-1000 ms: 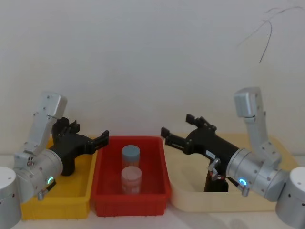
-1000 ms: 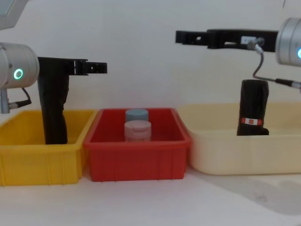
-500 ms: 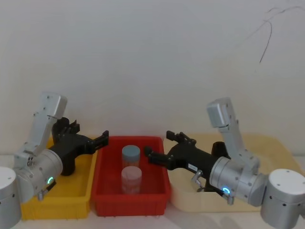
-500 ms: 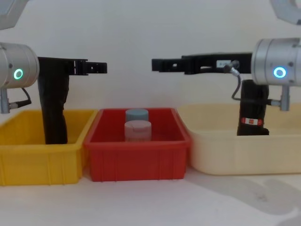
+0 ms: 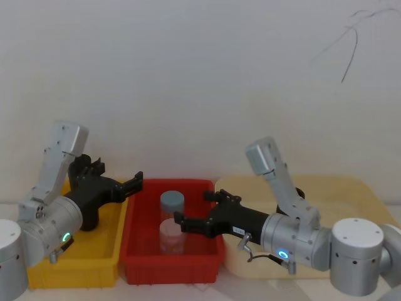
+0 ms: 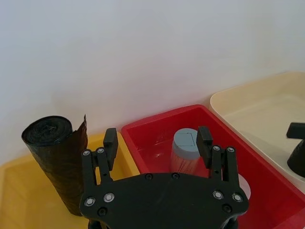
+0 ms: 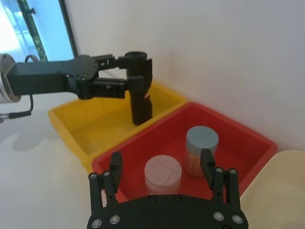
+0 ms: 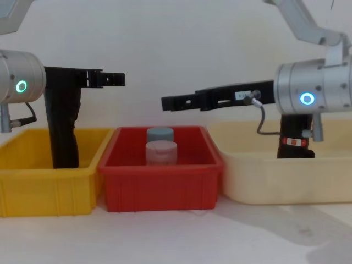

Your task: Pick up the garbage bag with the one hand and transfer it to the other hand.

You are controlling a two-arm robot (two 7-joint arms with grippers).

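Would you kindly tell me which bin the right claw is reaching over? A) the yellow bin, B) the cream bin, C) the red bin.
C: the right claw is stretched out above the red bin, with the jars just below it.

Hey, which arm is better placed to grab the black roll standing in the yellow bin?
Left. The left tool hangs open right beside the black roll over the yellow bin, while the right tool is out over the red bin.
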